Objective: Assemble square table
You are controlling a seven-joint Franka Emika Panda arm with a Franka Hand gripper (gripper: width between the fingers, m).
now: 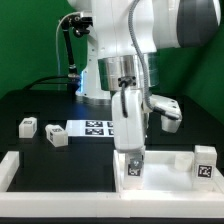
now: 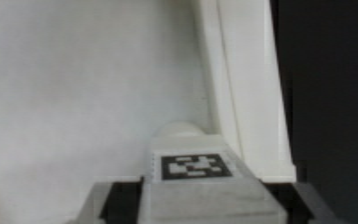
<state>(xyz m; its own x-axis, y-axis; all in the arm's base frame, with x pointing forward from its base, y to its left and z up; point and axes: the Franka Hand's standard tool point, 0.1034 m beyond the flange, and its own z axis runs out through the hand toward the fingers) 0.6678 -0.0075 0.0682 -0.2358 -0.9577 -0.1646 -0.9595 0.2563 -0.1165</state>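
Observation:
The square table's white top (image 1: pixel 75 176) lies at the front of the table and fills most of the wrist view (image 2: pixel 87 90), with its raised rim (image 2: pixel 247 80) running alongside. My gripper (image 1: pixel 133 162) stands upright over the top, shut on a white tagged leg (image 2: pixel 197 168). The dark fingers (image 2: pixel 126 200) press against both sides of that leg. The leg's lower end is at the top's surface near the rim. Another tagged leg (image 1: pixel 205 163) stands on the top at the exterior view's right.
Two loose legs (image 1: pixel 28 126) (image 1: pixel 56 138) lie on the black table at the exterior view's left. The marker board (image 1: pixel 92 127) lies behind the top. The white block (image 1: pixel 168 118) at the right behind the gripper is my hand's camera mount. The arm's base stands at the back.

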